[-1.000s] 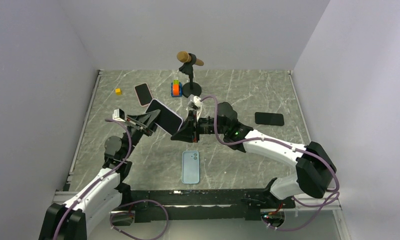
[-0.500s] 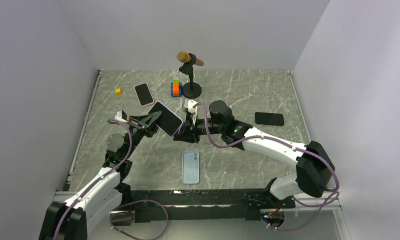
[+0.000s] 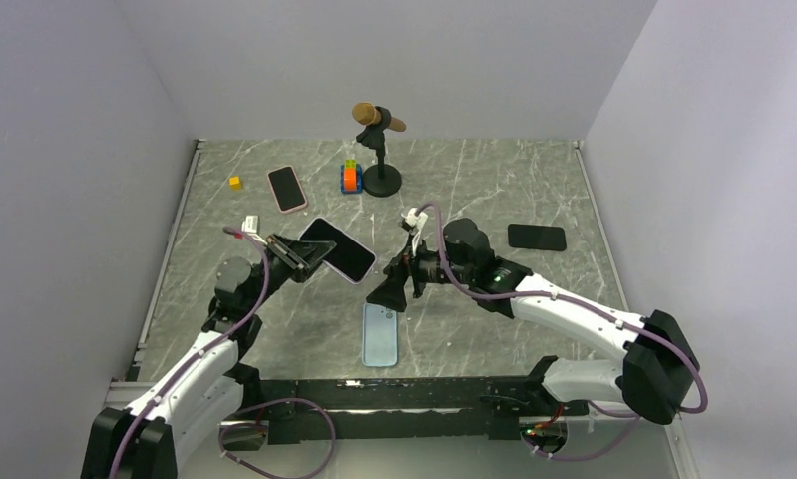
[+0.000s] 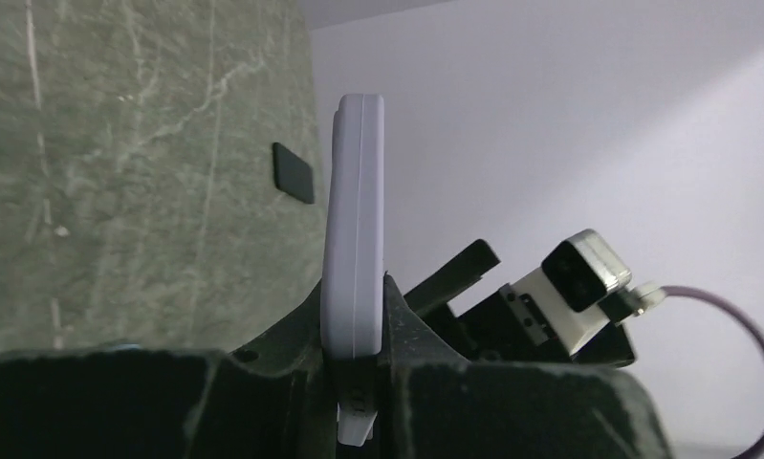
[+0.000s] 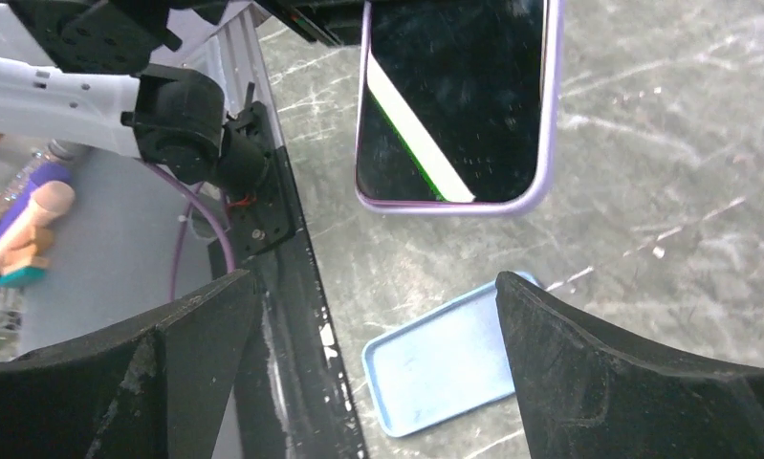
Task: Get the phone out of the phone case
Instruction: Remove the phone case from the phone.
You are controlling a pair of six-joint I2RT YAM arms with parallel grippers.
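Note:
A phone (image 5: 454, 96) with a black screen sits in a lilac phone case (image 5: 454, 206), held in the air above the table. My left gripper (image 3: 309, 254) is shut on its left end. In the left wrist view the cased phone (image 4: 356, 239) stands edge-on, pinched between my left gripper (image 4: 354, 316) jaws. My right gripper (image 3: 386, 294) is open just right of and below the phone's free end, not touching it. In the right wrist view its wide-apart fingers (image 5: 550, 344) frame the table, with nothing between them at my right gripper (image 5: 374, 287).
A light blue phone case (image 3: 379, 334) lies flat near the front edge, under the right gripper. Another pink-cased phone (image 3: 287, 189), a yellow cube (image 3: 235, 183), an orange and green block stack (image 3: 350, 178) and a microphone stand (image 3: 379, 150) are at the back. A black phone (image 3: 536, 237) lies right.
My right gripper has opened, let go of the phone's end and drawn back toward the front right. My left gripper keeps the cased phone and has shifted it slightly right.

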